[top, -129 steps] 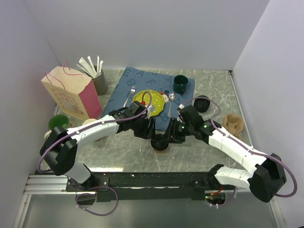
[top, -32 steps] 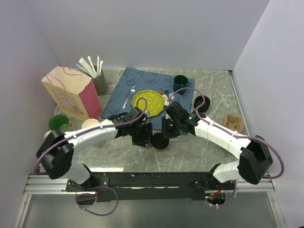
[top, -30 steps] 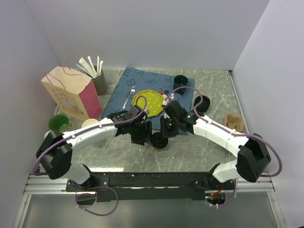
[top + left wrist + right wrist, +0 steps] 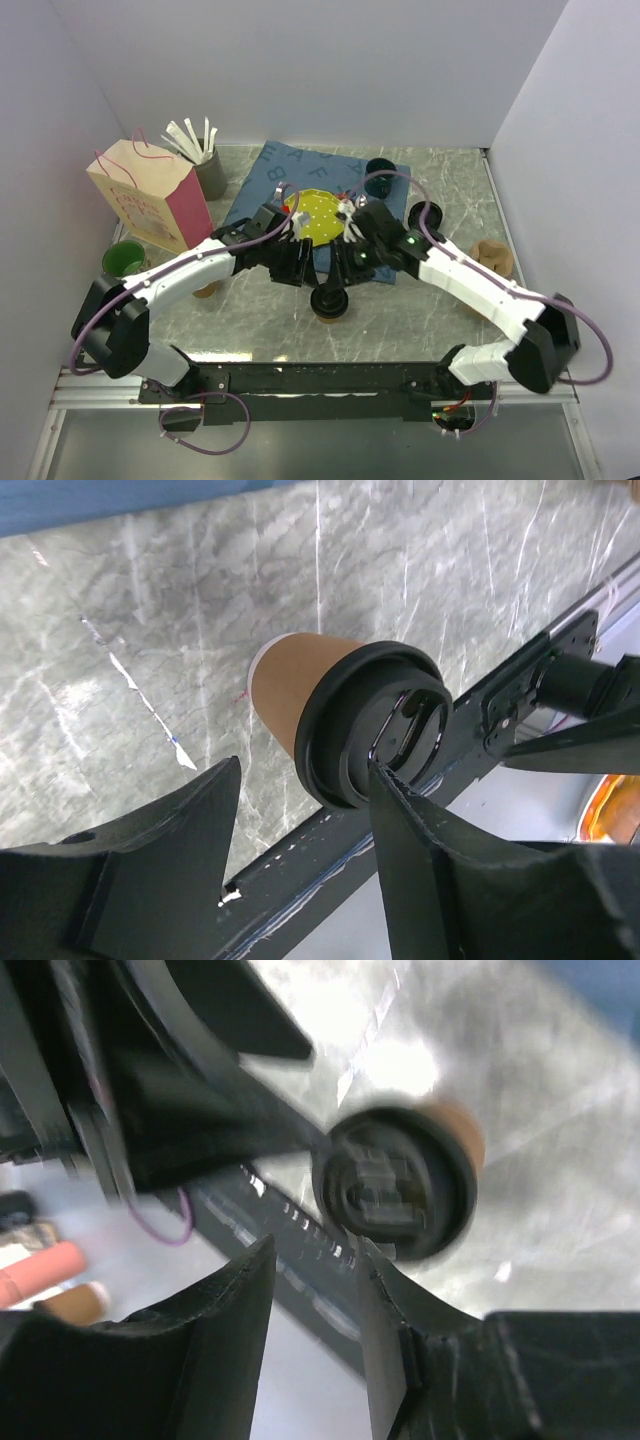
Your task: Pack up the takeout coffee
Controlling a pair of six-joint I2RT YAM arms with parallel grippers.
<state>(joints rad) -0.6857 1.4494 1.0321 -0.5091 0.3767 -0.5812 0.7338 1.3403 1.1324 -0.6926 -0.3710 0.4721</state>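
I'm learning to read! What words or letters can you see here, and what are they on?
On the blue cloth: pale printed letters, such as A, F and B.
On the paper gift bag: pink print on its front, too small to read.
On the takeout coffee: no words show on its black lid or brown cup.
No whole words can be read for sure.

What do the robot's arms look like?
The left arm and right arm are white tubes with chunky black joints. A thin purple cable loops along each, and small green lights glow near the right wrist. The left gripper and right gripper are black, each with two flat, wedge-shaped fingers.
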